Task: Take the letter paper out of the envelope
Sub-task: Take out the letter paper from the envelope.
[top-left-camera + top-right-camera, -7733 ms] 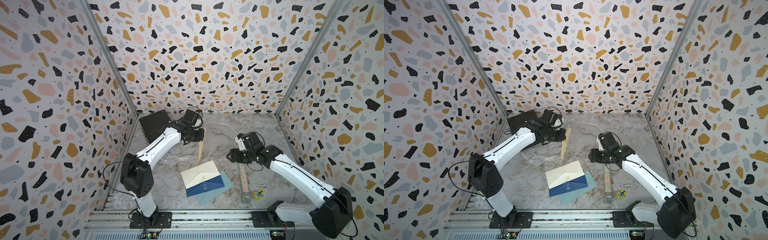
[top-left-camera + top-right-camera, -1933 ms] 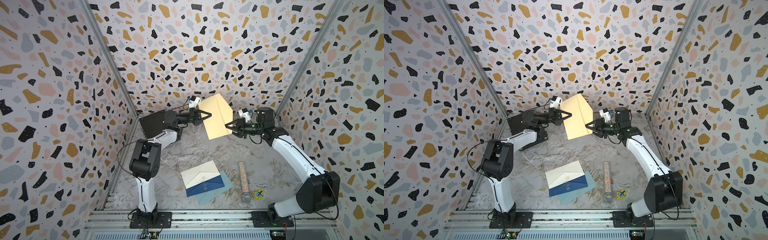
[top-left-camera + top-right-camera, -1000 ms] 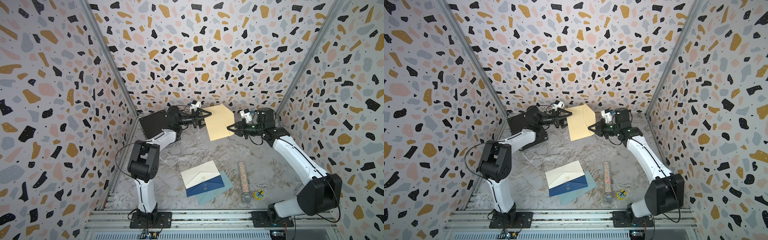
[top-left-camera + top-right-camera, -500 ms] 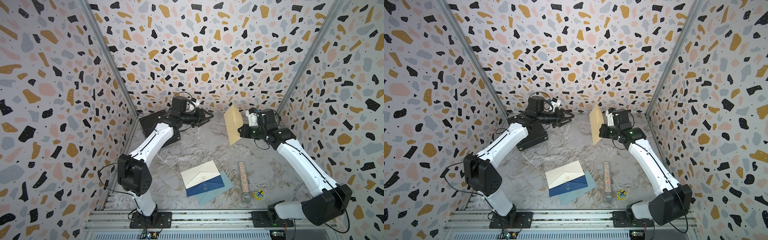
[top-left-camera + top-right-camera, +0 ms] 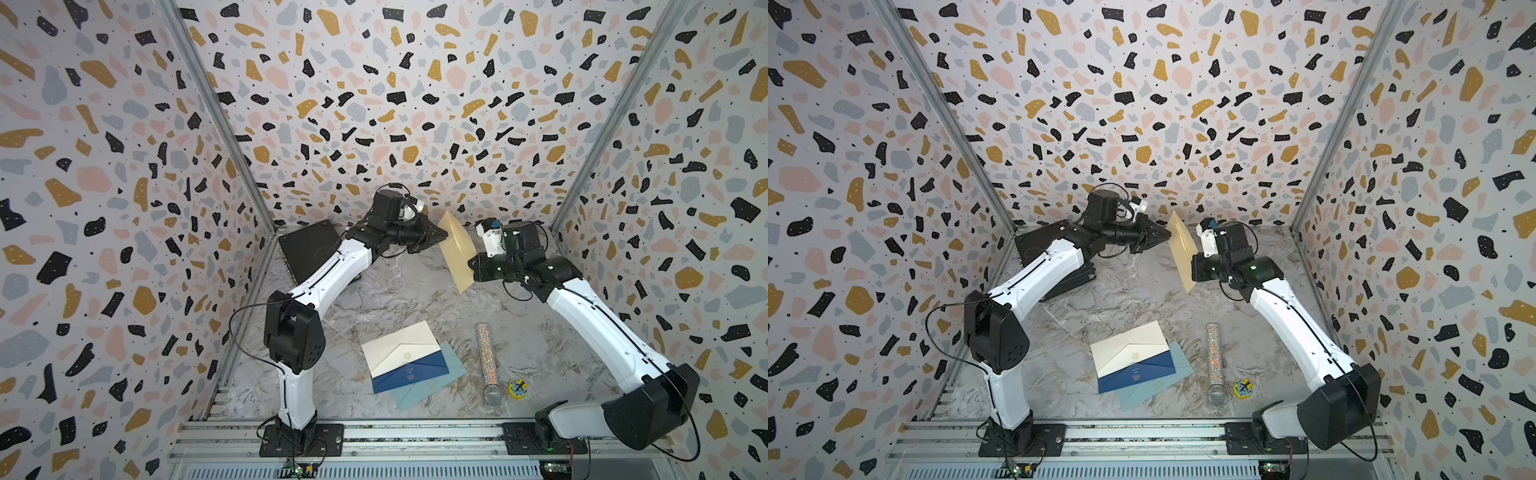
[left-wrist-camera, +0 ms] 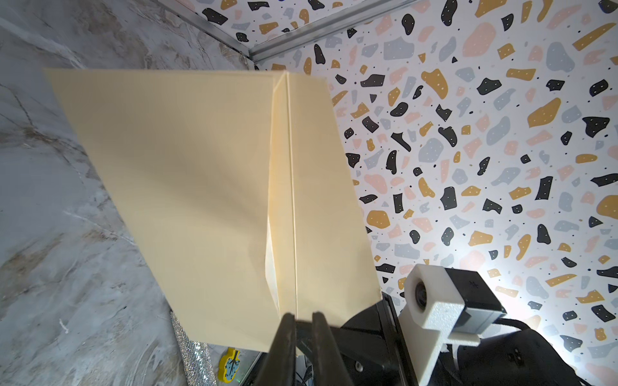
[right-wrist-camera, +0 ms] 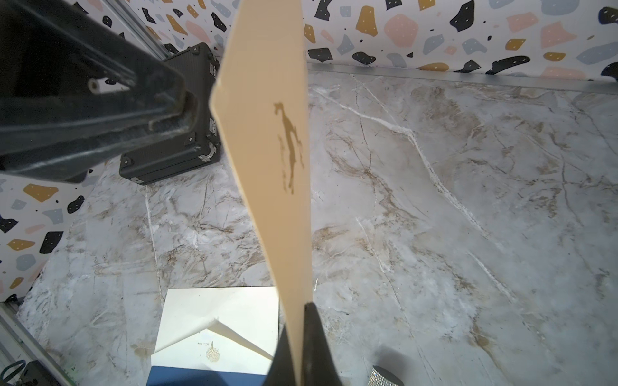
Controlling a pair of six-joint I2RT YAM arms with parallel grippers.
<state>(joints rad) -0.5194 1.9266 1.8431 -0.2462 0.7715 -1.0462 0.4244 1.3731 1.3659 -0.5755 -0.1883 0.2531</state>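
The tan envelope (image 5: 457, 249) is hanging on edge above the back of the marble table (image 5: 395, 291) — the right gripper (image 7: 301, 320) is clamping it low on one side. The left gripper (image 6: 302, 317) is meeting its opposite edge, fingers narrowed to a slim gap; whether they are pinching it, I cannot tell. Three stacked envelopes (image 5: 405, 353) are lying near the front.

Three walls (image 5: 374, 83), terrazzo print (black, ochre, pink and grey chips on white), joined by metal corner posts (image 5: 222, 124). Floor (image 5: 395, 299): grey marble pattern, brown veining. Aluminium rail (image 5: 415, 434) along front edge. Lighting even; bright glare patch (image 6: 495, 287) on one wall in left wrist view
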